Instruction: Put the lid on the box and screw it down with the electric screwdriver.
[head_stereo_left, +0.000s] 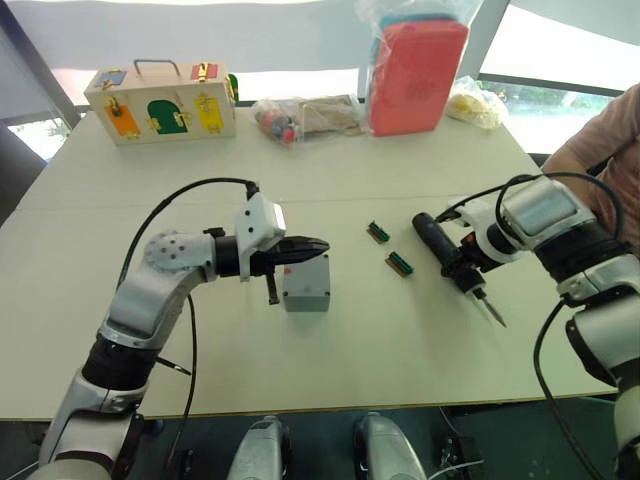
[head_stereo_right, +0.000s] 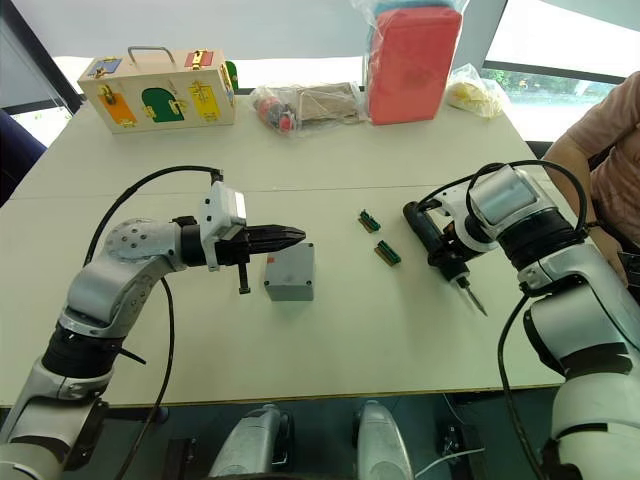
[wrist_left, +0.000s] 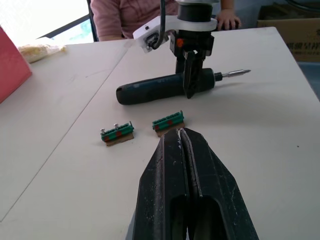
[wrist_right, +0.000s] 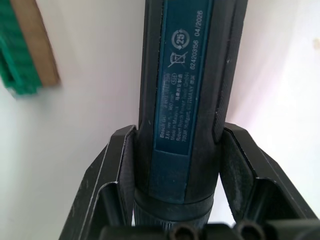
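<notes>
Left pincer (head_stereo_left: 310, 246), fingers pressed together and empty, hovers over the top of the box (head_stereo_left: 306, 285) at frame centre, lid seated on it. Right pincer (head_stereo_left: 462, 262), centre right, is clamped around the electric screwdriver (head_stereo_left: 445, 253), which lies on the table (head_stereo_left: 400, 170), bit pointing toward the near edge. Two green pieces (head_stereo_left: 389, 247) lie between box and screwdriver.

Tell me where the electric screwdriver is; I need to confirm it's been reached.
In the left eye view the electric screwdriver lies on the table's right side, between the right gripper's fingers, just right of two small green pieces.
</notes>
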